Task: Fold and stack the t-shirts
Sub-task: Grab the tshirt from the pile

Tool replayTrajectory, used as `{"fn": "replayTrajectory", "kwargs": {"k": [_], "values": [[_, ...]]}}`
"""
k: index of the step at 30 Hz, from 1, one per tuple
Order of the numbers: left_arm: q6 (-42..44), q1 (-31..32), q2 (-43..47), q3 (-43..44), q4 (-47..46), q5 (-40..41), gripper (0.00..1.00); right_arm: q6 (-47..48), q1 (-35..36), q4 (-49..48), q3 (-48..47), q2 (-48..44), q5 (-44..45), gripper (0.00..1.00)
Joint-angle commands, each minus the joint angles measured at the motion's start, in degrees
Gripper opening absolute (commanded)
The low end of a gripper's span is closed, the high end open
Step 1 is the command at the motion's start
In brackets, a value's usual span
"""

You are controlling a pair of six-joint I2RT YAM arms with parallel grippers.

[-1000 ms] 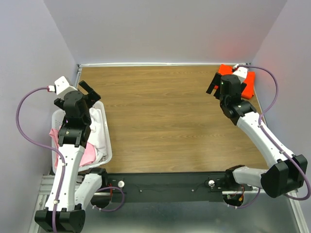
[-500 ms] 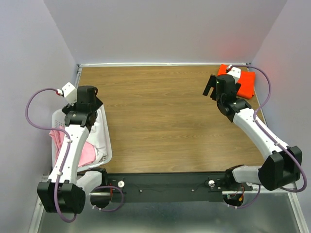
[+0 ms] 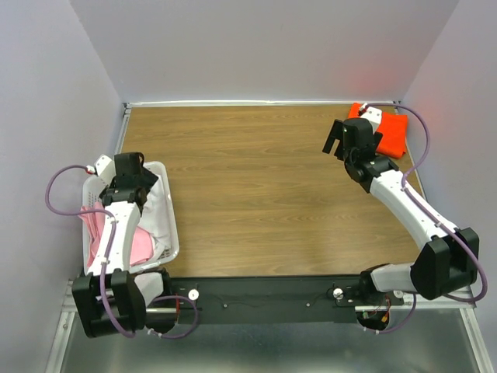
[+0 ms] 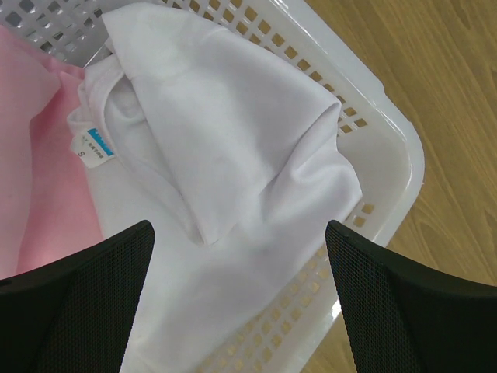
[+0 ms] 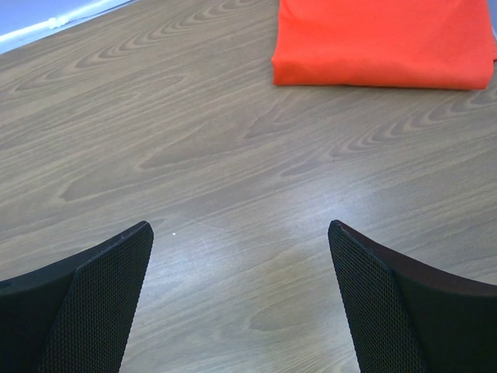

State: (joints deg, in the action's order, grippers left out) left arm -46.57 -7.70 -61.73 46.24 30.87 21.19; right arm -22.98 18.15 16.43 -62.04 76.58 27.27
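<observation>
A white t-shirt (image 4: 233, 155) lies crumpled in a white plastic lattice basket (image 4: 392, 148) at the left edge of the wooden table (image 3: 256, 186). Its neck is turned up to show a small label (image 4: 95, 146) with a blue stripe. A pink t-shirt (image 4: 35, 163) is bunched beside it and touches it, filling the side of the basket away from the table's middle. Part of the white cloth rides up against the basket's rim on the table side.

The left gripper (image 4: 238, 233) hangs over the basket, directly above the white shirt. Its two fingers are spread wide and hold nothing, and from the wrist view I cannot tell whether the tips touch the cloth.

Across the table, an orange-red t-shirt (image 5: 380, 43) sits folded into a flat rectangle in the far right corner, well apart from the basket. The right gripper (image 5: 239, 229) is near it on the side towards the table's middle. It is poised over bare wood with its jaws also parted and empty, clear of the folded shirt.
</observation>
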Motion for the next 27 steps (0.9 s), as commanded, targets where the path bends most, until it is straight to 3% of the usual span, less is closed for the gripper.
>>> {"fn": "replayTrajectory", "kwargs": {"k": [1,10,14,16,17,21,22,27], "values": [[0.1,-1.5,-3.1,-0.2,-6.3,-4.1,0.98,0.2,0.2,0.5,-2.0,1.1,0.9,1.0],[2.7,-3.3,-13.8,1.7,-10.5,-4.2,0.98,0.2,0.2,0.5,-2.1,1.0,3.9,1.0],[1.5,-3.4,-16.7,1.8,-12.5,-7.0,0.92,0.2,0.2,0.6,-1.9,0.8,4.9,1.0],[1.0,-3.4,-17.7,1.6,-13.7,-7.9,0.83,0.2,0.2,0.5,-1.6,0.3,5.4,1.0],[1.0,-3.4,-18.3,1.7,-13.9,-8.1,0.66,0.2,0.2,0.5,-1.3,0.1,6.0,1.0],[2.2,-3.4,-19.6,2.1,-14.5,-8.8,0.17,0.1,0.2,0.5,-1.0,-0.4,6.3,1.0],[2.4,-3.4,-19.7,2.2,-14.4,-8.9,0.0,0.1,0.1,0.5,-0.9,-0.3,6.3,1.0],[3.1,-3.4,-16.1,1.2,-13.6,-9.4,0.0,0.2,0.1,0.5,-1.2,-0.1,6.0,1.0]]}}
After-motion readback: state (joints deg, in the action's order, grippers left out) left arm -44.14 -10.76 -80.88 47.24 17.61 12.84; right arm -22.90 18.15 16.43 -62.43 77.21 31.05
